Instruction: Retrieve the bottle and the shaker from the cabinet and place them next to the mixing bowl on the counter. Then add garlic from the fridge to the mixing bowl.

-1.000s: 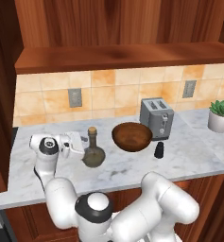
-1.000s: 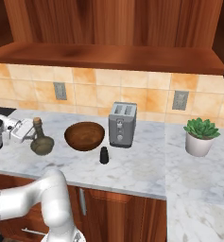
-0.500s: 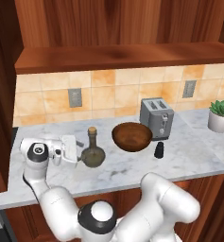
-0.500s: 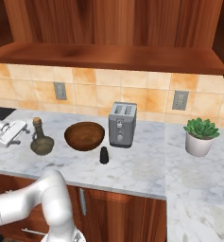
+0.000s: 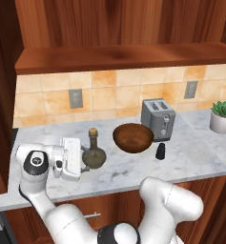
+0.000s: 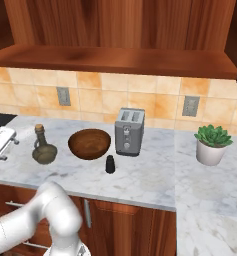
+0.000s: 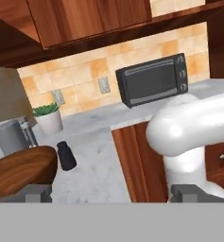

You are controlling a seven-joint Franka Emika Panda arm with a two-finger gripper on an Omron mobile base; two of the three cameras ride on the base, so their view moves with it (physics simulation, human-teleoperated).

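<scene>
Bottle [image 5: 93, 152] and shaker [image 5: 159, 151] stand either side of the mixing bowl [image 5: 133, 137] on the counter [image 5: 195, 157] in my left base view, gripper [image 5: 86, 157] fully open beside the bottle, holding nothing. Right base view agrees. Hand view shows shaker and bowl; next I judge I need the fridge garlic.

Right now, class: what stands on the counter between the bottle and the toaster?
The wooden mixing bowl stands between the bottle and the toaster in the right base view; the small dark shaker stands just in front of that line.
</scene>
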